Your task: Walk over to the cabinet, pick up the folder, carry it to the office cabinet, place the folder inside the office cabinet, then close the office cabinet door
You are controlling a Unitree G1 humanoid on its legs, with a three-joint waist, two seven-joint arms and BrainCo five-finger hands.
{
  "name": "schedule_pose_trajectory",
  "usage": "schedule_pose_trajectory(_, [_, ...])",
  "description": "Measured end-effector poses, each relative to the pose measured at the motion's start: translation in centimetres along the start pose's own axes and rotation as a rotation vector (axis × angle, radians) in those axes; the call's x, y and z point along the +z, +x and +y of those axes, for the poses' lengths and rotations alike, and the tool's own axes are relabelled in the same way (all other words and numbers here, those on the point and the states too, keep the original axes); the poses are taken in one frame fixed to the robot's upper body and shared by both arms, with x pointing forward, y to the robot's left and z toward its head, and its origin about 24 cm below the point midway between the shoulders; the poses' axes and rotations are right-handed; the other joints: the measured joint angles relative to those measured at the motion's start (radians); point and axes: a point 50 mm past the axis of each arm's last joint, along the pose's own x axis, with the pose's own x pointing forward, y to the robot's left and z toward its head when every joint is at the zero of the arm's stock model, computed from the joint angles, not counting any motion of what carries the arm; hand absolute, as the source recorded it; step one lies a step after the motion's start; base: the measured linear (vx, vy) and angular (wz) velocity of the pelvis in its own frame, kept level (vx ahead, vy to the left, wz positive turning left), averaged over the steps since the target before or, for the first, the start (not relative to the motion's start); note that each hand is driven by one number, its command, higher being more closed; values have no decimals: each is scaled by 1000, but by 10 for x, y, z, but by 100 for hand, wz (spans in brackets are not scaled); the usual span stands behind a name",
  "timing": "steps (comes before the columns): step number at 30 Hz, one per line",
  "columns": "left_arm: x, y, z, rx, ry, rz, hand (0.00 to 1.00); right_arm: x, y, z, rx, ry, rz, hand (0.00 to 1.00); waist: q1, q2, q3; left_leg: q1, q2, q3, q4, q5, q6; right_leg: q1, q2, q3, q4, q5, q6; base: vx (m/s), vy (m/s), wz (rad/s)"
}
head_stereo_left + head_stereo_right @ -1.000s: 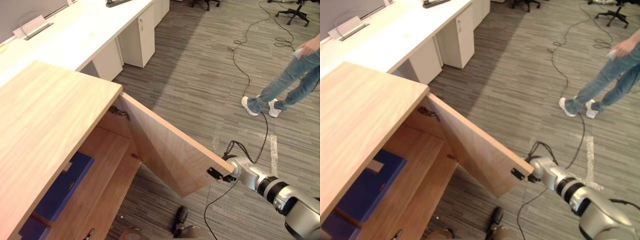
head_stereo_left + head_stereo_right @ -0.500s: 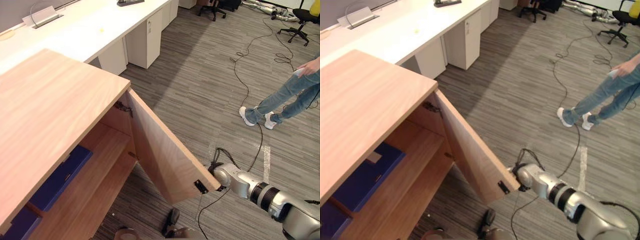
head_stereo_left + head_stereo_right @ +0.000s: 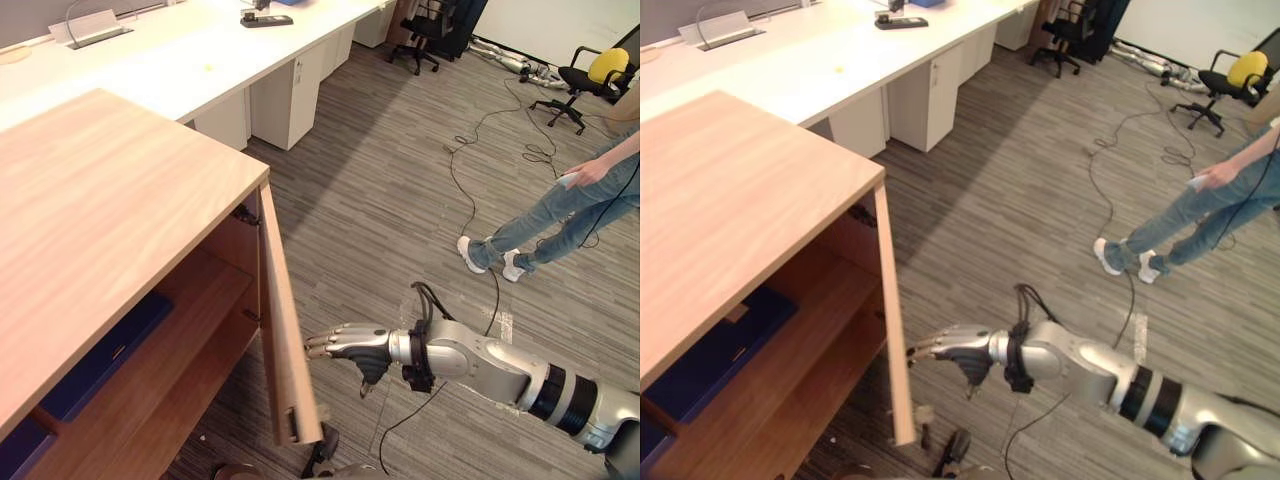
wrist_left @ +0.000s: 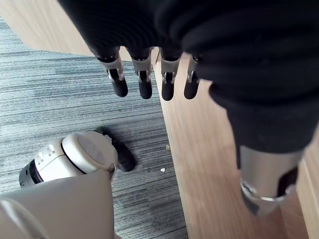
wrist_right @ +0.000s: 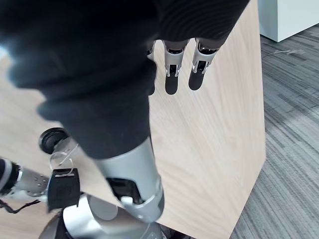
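While the fingers of my right hand hang straight and released, gripping nothing, I see their dark tips right at the outer face of the door. Whether they actually touch the wood I cannot tell. That hand reaches in from the right, low above the carpet. A key with a dark tag dangles from the lock in the same door face. The door stands partly open, its edge turned toward me.

Inside the office cabinet, the blue folder lies flat on the shelf, well apart from both hands. My left hand is empty too, fingers straight and slack, over a pale wood panel beside the carpet.

White desks run behind the cabinet. A person in jeans and white shoes stands on the carpet to the right.
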Motion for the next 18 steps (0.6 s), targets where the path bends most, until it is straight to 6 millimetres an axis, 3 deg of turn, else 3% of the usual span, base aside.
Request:
schedule_pose_trajectory(9, [2,0,-6,-7,-8,-4,0,9,9,17,54,69,-61,0,25,9,6,-3,12,-6,-2,2,-3,0,13,-2,0,0,-5,59,6,1])
schedule_pose_trajectory(13, [-1,0,-6,1,-11,12,0,18,30,26,76,100,-120,0,34,11,8,-20,11,-38,-2,12,-7,0,8,-30,0,-1,-7,34,-1,23])
schedule_pose_trajectory(15, [-3,0,-7,7,-18,16,0,17,40,27,84,105,-124,0,54,15,10,-34,10,-64,0,21,-6,8,1,-66,1,-13,-12,31,-9,51])
schedule_pose_trajectory(17, [-4,-1,-7,12,-26,18,0,13,46,27,79,97,-108,0,68,16,12,-73,12,-55,32,24,20,9,-9,-107,1,-26,-10,3,-8,70])
schedule_pose_trajectory(18, [-5,-1,-8,14,-23,19,0,10,48,29,75,94,-92,0,76,15,17,-112,14,14,82,21,84,9,-23,-138,2,-33,-9,-40,4,92])
